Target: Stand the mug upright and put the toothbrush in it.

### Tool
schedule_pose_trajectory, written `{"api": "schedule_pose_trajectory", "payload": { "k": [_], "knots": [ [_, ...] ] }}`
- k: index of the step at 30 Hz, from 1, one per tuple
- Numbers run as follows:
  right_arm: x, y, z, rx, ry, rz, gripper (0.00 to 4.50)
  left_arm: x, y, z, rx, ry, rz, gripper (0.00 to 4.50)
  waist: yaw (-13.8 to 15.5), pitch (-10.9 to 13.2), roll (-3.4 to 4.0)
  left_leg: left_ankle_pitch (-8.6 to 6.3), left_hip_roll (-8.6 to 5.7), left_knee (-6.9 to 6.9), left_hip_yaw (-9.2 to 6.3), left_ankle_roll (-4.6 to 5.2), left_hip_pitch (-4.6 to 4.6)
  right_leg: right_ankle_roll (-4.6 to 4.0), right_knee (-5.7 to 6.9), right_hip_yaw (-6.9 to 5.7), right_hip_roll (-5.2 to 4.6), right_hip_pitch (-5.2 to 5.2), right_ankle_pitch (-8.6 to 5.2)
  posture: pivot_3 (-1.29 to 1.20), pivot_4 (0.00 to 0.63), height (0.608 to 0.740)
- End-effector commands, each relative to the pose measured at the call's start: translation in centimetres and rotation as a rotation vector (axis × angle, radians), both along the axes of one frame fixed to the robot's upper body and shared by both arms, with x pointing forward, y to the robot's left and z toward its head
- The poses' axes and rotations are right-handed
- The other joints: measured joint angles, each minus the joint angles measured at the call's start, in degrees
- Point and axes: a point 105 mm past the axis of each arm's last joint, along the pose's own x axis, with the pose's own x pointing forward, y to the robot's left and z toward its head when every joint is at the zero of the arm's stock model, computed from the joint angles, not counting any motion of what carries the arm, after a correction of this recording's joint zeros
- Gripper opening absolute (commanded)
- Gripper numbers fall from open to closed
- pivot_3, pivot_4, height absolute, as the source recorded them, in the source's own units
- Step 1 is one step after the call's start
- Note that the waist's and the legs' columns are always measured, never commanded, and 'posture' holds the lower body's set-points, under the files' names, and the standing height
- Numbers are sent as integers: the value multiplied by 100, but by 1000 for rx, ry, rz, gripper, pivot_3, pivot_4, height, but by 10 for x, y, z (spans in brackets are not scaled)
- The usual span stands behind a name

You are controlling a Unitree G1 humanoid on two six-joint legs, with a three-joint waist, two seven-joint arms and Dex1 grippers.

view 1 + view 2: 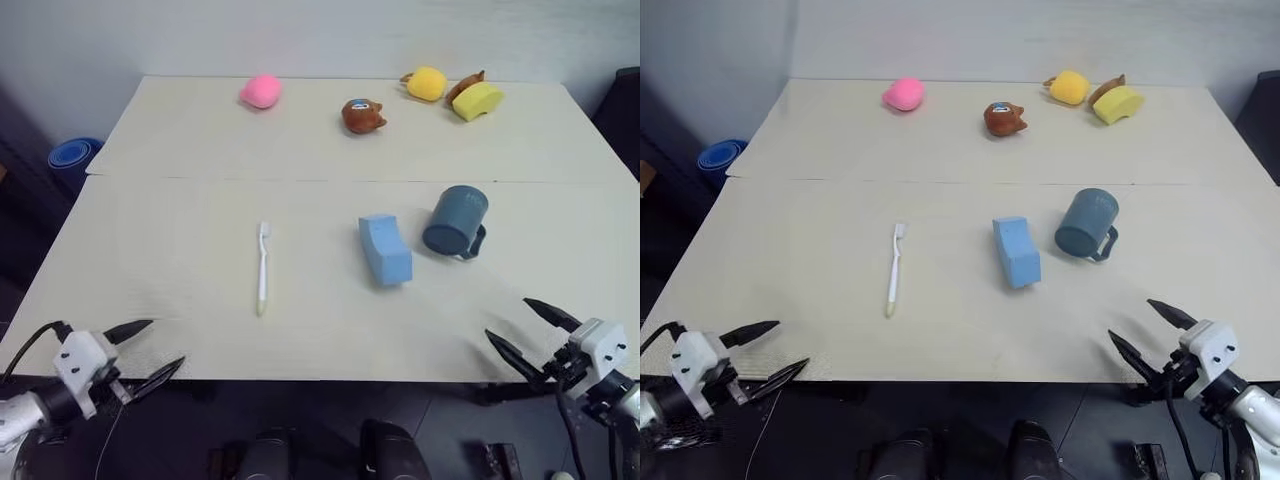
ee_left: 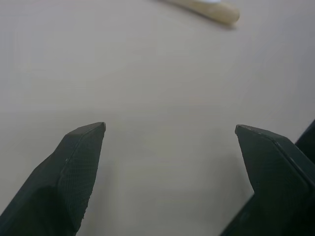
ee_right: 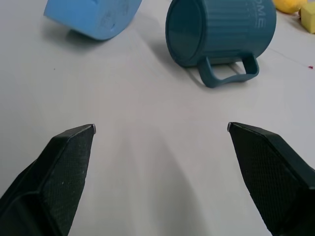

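Note:
The dark slate-blue mug (image 1: 456,220) lies on its side right of the table's middle, base toward me and handle (image 3: 227,73) low at the near side. The white toothbrush (image 1: 263,266) lies flat left of centre, bristle head pointing away, yellowish end (image 2: 211,9) nearest me. My left gripper (image 1: 152,353) hovers open at the near left edge of the table, nothing between its fingers. At the near right edge, my right gripper (image 1: 530,330) is open and empty, the mug well ahead of it.
A light blue foam block (image 1: 385,248) lies just left of the mug. Along the far side sit a pink toy (image 1: 261,91), a brown toy (image 1: 362,116), a yellow toy (image 1: 426,83) and a yellow block (image 1: 477,100). A blue object (image 1: 74,158) rests on the floor at left.

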Motion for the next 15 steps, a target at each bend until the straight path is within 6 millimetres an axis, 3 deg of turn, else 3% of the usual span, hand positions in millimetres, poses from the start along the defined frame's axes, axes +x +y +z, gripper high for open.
{"api": "schedule_pose_trajectory", "payload": {
  "k": [1,4,9,11,15],
  "knots": [
    [4,22,15,64,-7,63,4500,1,-12,7,-39,-1,-27,4488,-1,0,0,0,1,0,-1,0,0,0,2,-1,0,0,0,0,150,740],
    [16,58,54,158,-29,145,4500,5,-33,16,-135,-1,-101,4488,-7,5,9,0,4,-2,-8,-1,-2,0,6,2,0,-9,0,0,150,740],
    [49,98,87,198,66,102,4500,15,-66,32,-228,-14,-210,4488,2,8,13,0,3,22,-26,-1,-3,0,17,17,0,-11,0,0,150,740],
    [69,114,92,183,122,44,4500,19,-82,37,-253,-30,-254,4488,5,8,13,0,0,26,-29,-1,-10,0,17,19,-1,-15,0,0,150,740],
    [94,141,89,136,190,-7,4500,22,-94,38,-251,-35,-289,4488,0,6,10,-1,-6,22,-23,-3,-31,-3,72,20,-3,-63,-1,0,150,740]
  ]
}}
